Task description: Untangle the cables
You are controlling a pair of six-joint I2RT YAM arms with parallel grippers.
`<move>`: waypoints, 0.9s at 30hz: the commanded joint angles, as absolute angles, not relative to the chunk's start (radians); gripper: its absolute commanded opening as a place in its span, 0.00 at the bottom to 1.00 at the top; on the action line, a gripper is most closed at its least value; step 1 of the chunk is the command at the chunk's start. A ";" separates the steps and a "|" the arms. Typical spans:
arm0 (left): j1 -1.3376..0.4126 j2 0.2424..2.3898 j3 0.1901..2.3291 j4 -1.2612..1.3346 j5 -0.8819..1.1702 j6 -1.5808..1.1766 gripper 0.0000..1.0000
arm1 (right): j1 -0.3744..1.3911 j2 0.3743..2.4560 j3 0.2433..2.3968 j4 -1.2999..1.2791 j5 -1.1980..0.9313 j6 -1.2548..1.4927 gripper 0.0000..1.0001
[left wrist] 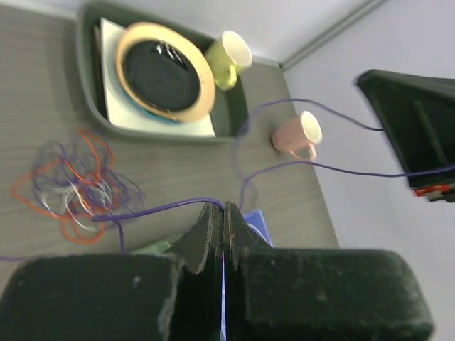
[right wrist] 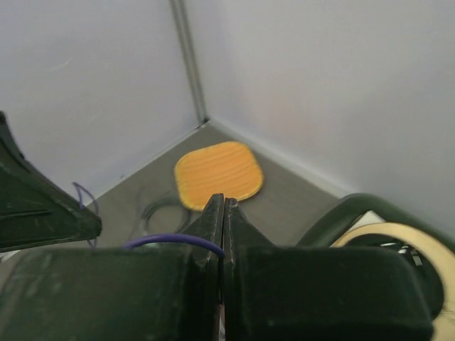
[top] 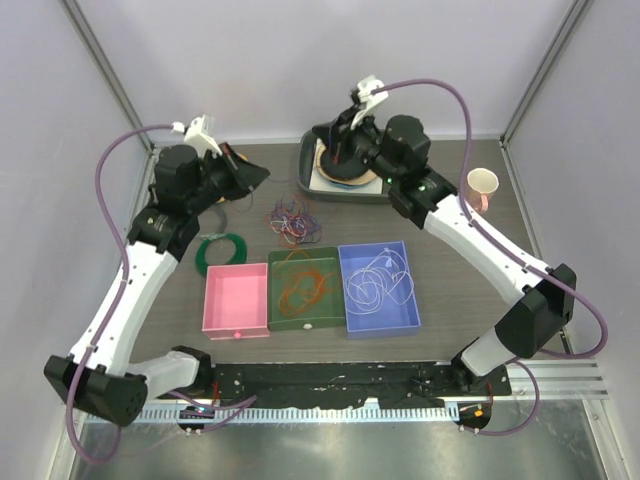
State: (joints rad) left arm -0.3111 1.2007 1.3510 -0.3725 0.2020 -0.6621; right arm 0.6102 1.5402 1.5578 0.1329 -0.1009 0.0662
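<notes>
Top view: the cables form a tangle (top: 290, 220) at centre frame; the left gripper (top: 250, 178) sits to its upper left and the right gripper (top: 340, 158) to its upper right, over a tray (top: 312, 172). Three bins stand in a row below the tangle: the pink bin (top: 237, 320) is bare; the green bin (top: 305, 323) holds an orange cable (top: 300, 285); the blue bin (top: 380, 323) holds a white cable (top: 375, 285). Judgement: sorting is part done. A dark green ring (top: 222, 240) lies just above the pink bin; a pink cup (top: 482, 185) stands at right, well apart.

Left wrist view: the fingers are pressed together at lower centre, clamped on a purple cable (left wrist: 163, 208); the strand runs left high above the tangle, where orange, purple and white loops interlace; further purple runs cross the frame to the right gripper at the right edge. A yellow cup (left wrist: 231, 57) rests at the tray's edge, top centre.

Right wrist view: the jaws are closed at lower centre, a purple arc entering their seam; an orange pad (right wrist: 217, 172) lies beyond; a tape roll (right wrist: 398, 238) shows at lower right.

Step in hand, as judged: extraction of the purple cable. The next move calls for drawing the cable away from the tangle slowly, then delivery, probably to the pink bin. Obstructions: interlaced orange loops may drag along; the cups and tray sit near the span and may snag it.
</notes>
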 commanded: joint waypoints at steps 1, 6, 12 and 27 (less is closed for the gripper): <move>-0.310 1.085 1.195 -0.266 0.357 -0.808 0.00 | 0.695 1.497 1.461 0.149 -0.290 0.162 0.01; -0.311 0.910 0.994 -0.234 0.429 -0.939 0.00 | 0.826 1.516 1.385 0.199 -0.311 0.167 0.01; -0.313 0.766 0.942 -0.485 0.388 -1.002 0.00 | 0.899 1.543 1.276 0.354 -0.314 0.239 0.01; -0.311 0.680 0.805 -0.732 0.016 -1.068 0.00 | 1.012 1.769 1.307 0.457 -0.160 0.259 0.01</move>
